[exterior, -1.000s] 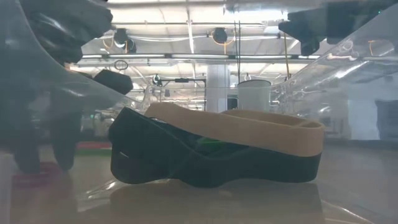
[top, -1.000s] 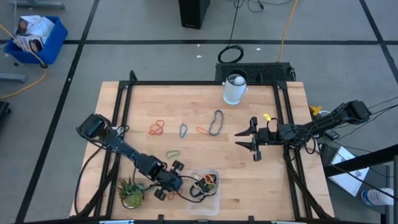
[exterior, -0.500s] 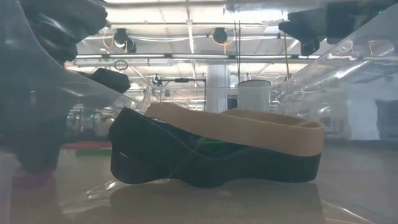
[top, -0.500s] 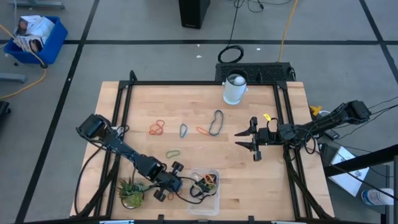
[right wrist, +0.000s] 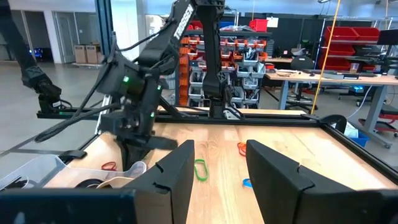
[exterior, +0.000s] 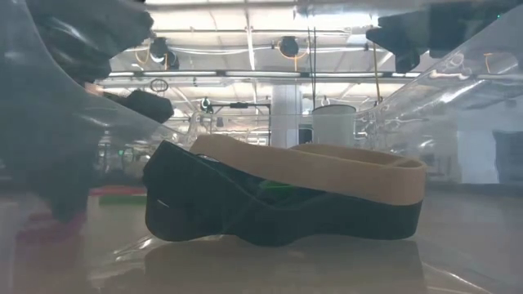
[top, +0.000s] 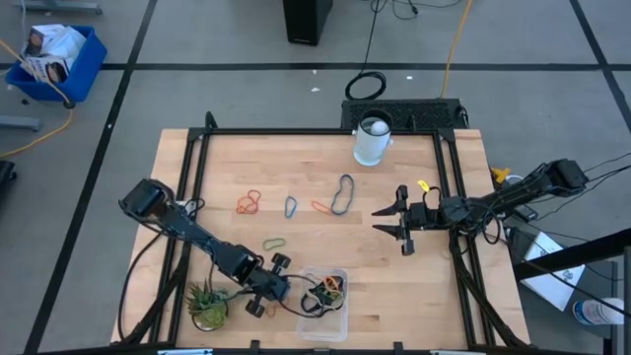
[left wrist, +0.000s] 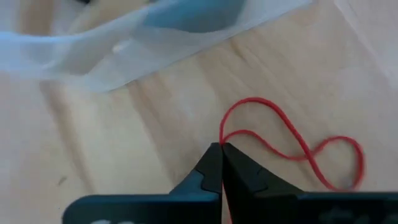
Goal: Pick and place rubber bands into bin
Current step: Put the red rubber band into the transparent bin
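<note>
L end effector (left wrist: 221,163) pinching red band (left wrist: 292,146)

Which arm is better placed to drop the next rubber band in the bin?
Left. The left gripper is shut on a red rubber band beside the bin; the right gripper hangs open, far off.

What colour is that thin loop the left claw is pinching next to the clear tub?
Red. The rubber band shows best in the left wrist view.

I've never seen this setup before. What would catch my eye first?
The left gripper, low beside the clear bin at the table's near edge, is shut on a thin red rubber band. More bands lie loose mid-table, and the right gripper hangs open at the right side.
</note>
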Controlling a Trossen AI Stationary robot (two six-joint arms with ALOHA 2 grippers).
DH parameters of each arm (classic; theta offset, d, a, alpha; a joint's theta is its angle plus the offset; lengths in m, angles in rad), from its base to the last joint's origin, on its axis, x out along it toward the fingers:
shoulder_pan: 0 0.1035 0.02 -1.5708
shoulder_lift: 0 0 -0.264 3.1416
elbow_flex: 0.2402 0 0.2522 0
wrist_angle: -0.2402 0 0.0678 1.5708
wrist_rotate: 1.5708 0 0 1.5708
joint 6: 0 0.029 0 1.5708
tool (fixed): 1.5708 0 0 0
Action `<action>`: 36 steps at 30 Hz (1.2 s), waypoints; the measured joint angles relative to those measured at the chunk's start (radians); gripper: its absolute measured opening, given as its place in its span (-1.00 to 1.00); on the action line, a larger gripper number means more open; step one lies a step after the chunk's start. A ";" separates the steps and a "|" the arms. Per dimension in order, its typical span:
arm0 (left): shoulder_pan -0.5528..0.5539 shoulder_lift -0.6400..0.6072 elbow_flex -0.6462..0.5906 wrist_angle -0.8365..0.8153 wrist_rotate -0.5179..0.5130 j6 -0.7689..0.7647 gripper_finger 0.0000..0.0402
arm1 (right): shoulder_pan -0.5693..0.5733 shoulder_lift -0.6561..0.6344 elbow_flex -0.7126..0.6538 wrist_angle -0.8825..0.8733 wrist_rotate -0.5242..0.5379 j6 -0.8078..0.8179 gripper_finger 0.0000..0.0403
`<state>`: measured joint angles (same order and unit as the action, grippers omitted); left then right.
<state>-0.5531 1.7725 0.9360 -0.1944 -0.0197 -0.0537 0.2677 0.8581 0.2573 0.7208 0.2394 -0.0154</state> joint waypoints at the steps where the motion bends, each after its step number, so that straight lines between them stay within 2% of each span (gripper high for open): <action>1: 0.001 -0.027 0.000 -0.010 -0.002 -0.006 -0.97 | 0.000 0.000 0.000 0.000 0.000 0.000 -0.31; 5: 0.013 -0.134 0.003 -0.029 -0.013 -0.047 -0.98 | 0.000 0.000 0.000 0.000 0.000 0.000 -0.31; 12: 0.057 -0.340 0.003 -0.017 -0.123 -0.073 -0.98 | 0.000 0.000 0.000 0.000 0.000 0.000 -0.31; 16: 0.087 -0.454 0.003 0.090 -0.197 -0.103 -0.98 | 0.000 0.000 0.000 0.000 0.000 0.000 -0.31; 20: 0.111 -0.536 0.003 0.277 -0.199 -0.081 -0.99 | 0.000 0.000 0.000 0.001 0.000 -0.008 -0.31; 25: 0.134 -0.579 0.005 0.520 -0.200 0.042 -0.98 | 0.000 0.000 0.000 0.010 0.000 -0.027 -0.31; 27: 0.141 -0.578 0.006 0.569 -0.181 0.066 -0.99 | 0.000 0.000 0.000 0.009 0.000 -0.027 -0.31; 32: 0.154 -0.567 0.006 0.582 -0.157 0.070 -0.99 | 0.000 0.000 0.000 0.009 0.000 -0.027 -0.31; 36: 0.154 -0.564 0.030 0.490 -0.115 0.058 -0.99 | 0.000 0.000 0.000 0.011 0.000 -0.027 -0.31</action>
<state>-0.3992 1.2087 0.9665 0.2956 -0.1351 0.0045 0.2676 0.8585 0.2573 0.7321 0.2394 -0.0425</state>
